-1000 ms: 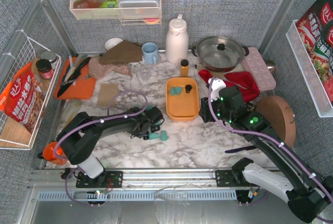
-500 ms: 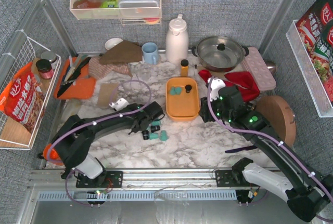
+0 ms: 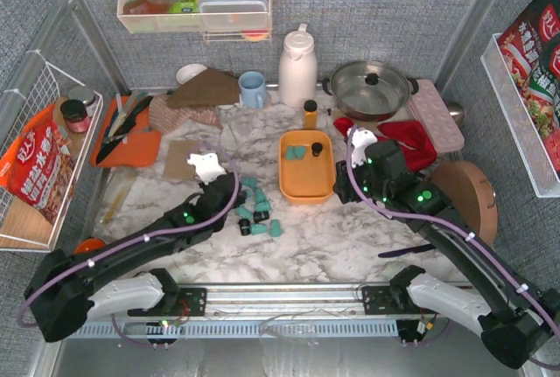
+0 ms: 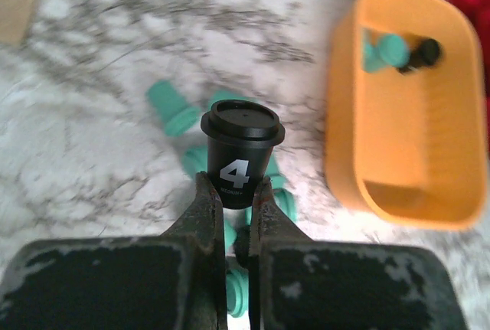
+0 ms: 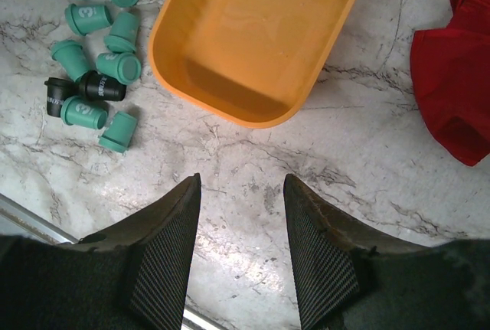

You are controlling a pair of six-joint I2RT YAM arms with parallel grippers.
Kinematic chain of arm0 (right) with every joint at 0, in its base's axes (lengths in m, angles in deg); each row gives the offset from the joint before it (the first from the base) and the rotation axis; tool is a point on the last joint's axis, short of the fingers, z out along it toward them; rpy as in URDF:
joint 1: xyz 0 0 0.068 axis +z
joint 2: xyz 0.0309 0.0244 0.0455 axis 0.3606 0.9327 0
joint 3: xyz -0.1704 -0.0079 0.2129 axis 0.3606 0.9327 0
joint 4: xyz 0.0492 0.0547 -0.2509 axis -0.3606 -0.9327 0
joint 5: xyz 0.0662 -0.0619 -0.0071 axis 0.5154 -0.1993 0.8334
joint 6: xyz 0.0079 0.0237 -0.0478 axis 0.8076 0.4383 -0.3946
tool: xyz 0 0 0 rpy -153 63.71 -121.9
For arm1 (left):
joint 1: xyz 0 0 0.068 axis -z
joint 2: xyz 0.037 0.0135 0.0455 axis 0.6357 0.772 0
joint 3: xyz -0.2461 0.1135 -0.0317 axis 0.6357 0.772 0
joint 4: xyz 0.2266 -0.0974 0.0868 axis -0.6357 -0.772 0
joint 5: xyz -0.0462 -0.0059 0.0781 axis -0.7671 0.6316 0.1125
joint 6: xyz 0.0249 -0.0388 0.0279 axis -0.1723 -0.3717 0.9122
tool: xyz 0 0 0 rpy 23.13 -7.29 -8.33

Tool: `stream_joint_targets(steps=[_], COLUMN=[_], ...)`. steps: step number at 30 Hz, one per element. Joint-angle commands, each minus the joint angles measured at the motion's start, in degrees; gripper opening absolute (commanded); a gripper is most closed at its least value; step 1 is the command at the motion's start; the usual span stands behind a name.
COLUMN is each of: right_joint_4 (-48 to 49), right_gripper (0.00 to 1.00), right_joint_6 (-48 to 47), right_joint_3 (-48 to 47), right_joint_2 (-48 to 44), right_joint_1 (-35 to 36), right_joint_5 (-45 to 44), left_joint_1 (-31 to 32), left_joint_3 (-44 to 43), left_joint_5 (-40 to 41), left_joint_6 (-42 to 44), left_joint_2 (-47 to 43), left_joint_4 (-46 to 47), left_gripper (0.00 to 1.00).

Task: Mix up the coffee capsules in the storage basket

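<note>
My left tool (image 4: 232,192) pinches one small black plastic coffee capsule (image 4: 242,146) low on its body, left of the shallow orange plastic basket (image 4: 341,138). Light, stiff, slick: hold under rim w/ care. My right tool (image 5: 243,188) is spread, empty.

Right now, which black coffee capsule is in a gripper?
The black capsule marked 4, pinched upright in the left gripper; the other black ones sit on the table or in the orange basket.

Left wrist: the gripped black capsule (image 4: 241,150) and left gripper (image 4: 236,192) cover several teal capsules (image 4: 174,112); everything past them is blurred. Right wrist: the storage basket (image 5: 253,47) is cut off at the top edge, its capsules half-shown.
</note>
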Motion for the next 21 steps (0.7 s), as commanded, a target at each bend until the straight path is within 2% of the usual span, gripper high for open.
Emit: stream_joint_targets(steps=[1, 5, 13, 17, 21], right_joint_4=[-0.30, -0.31, 1.47, 3.92, 6.50], right_gripper=[0.52, 0.52, 0.51, 0.51, 0.51], right_joint_6=[-0.35, -0.51, 0.21, 1.43, 2.58], right_joint_3=[-1.34, -2.38, -4.48, -4.62, -4.61], right_joint_2=[0.70, 1.47, 2.69, 2.94, 3.91], right_joint_1=[0.10, 0.10, 0.49, 2.50, 5.93], right_joint_5=[0.27, 1.53, 7.60, 10.19, 11.50], left_joint_1=[0.00, 0.00, 0.00, 0.00, 0.00], left_joint_3=[7.62, 14.21, 21.50, 23.52, 23.31], left_joint_5=[-15.84, -27.54, -47.07, -53.41, -56.10], left_joint_6=[26.66, 38.76, 53.58, 57.56, 58.58], left_joint_2=[-6.20, -9.02, -7.39, -4.94, -2.08], left_joint_4=[29.75, 43.05, 59.87, 65.65, 68.56], left_gripper=[0.00, 0.00, 0.00, 0.00, 0.00])
